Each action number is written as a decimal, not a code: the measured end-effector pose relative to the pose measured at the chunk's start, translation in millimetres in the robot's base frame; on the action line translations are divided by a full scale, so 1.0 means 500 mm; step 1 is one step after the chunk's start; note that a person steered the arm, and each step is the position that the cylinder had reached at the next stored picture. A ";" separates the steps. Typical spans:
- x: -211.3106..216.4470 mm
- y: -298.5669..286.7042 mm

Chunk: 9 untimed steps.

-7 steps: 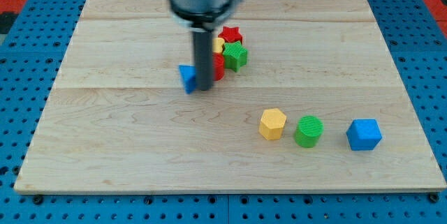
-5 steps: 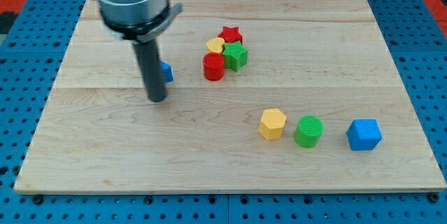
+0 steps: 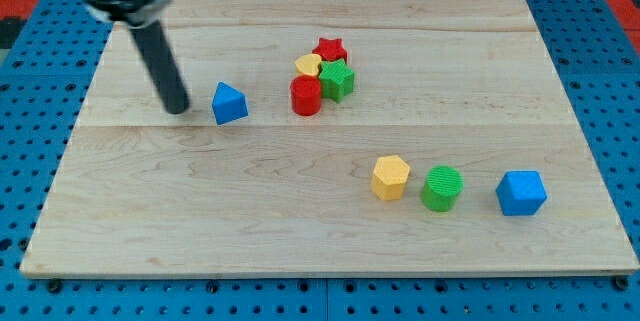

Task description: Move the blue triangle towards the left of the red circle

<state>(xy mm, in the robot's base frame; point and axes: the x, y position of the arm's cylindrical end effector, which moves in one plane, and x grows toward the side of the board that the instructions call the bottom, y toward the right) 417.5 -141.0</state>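
Note:
The blue triangle (image 3: 229,103) lies on the wooden board, to the view's left of the red circle (image 3: 306,95), with a gap between them. My tip (image 3: 177,109) rests on the board a short way to the view's left of the blue triangle, apart from it. The red circle stands in a tight cluster with a yellow heart-like block (image 3: 309,65), a red star (image 3: 331,50) and a green star (image 3: 338,80).
A yellow hexagon (image 3: 390,177), a green circle (image 3: 442,188) and a blue cube-like block (image 3: 521,193) stand in a row at the view's lower right. The board's left edge (image 3: 70,141) is near my tip.
My rod moved from beside the red circle to the view's left. The blue triangle moved left, away from the red circle, and now stands clear of the rod.

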 end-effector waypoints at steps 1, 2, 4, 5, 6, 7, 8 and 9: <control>0.020 0.087; 0.028 0.092; 0.074 0.149; 0.041 0.139; 0.016 0.100; 0.014 0.077; -0.015 0.064; -0.067 0.098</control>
